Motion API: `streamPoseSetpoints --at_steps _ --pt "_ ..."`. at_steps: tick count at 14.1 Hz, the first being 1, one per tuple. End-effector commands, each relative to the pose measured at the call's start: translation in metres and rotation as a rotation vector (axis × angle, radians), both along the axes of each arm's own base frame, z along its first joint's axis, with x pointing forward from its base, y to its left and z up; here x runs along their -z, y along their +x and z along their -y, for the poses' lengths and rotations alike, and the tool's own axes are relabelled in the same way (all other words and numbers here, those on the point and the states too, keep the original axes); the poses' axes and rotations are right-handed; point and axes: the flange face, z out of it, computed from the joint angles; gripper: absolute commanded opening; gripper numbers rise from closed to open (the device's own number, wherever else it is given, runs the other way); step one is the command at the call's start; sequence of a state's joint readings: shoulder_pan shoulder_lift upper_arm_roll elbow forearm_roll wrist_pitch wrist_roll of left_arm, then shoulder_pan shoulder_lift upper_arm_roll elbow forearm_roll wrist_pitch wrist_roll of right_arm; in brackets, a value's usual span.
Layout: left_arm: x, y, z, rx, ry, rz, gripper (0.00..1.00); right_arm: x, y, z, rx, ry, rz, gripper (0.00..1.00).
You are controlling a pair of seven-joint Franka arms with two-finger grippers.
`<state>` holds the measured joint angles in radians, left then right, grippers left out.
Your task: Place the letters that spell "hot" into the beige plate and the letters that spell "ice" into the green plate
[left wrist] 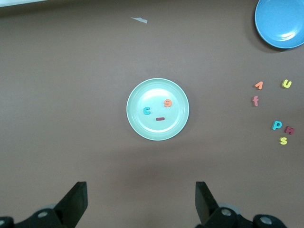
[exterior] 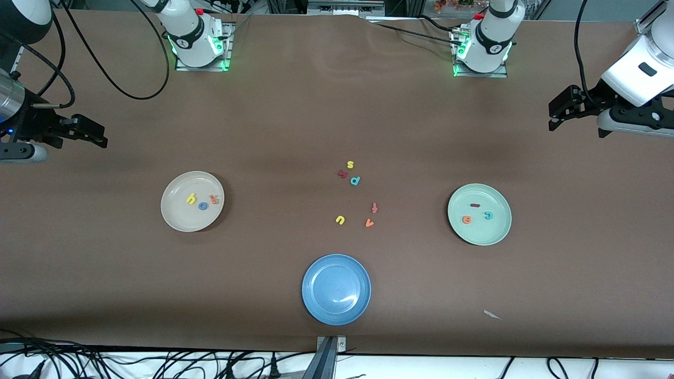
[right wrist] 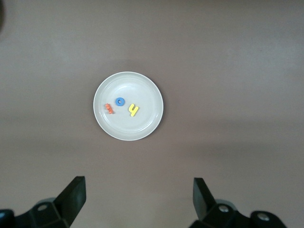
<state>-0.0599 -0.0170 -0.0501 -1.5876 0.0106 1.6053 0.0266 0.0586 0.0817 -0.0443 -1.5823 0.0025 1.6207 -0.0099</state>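
Left hand (exterior: 553, 113): fingers spread, holding nothing, raised over the tabletop's (exterior: 295, 116) left-arm end. Right hand (exterior: 100, 136): the same at the right-arm end. Beige plate (exterior: 176, 218): yellow h (exterior: 191, 198), blue ring o (exterior: 203, 206), orange t (exterior: 213, 199) side by side. Green plate (exterior: 497, 231): dark red i (exterior: 475, 205) lying along the table's length, orange e (exterior: 466, 219), teal c (exterior: 488, 215).

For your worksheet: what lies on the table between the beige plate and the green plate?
Front view: six loose letters between the beige plate and the green plate.
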Motion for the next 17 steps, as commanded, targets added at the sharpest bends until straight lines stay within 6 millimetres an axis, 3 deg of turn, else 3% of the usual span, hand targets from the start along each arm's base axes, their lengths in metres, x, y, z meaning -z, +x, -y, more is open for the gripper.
streamPoseSetpoints --at_steps 1,17 --pt "-0.0036 -0.0049 -0.0076 0.003 0.007 0.021 1.0 -0.0017 -0.003 0.0025 -0.011 0.001 -0.007 1.0" --pt "-0.0106 -0.0081 -0.0135 -0.002 -0.004 0.006 1.0 0.0004 -0.0033 0.0023 -0.008 0.002 -0.012 1.0"
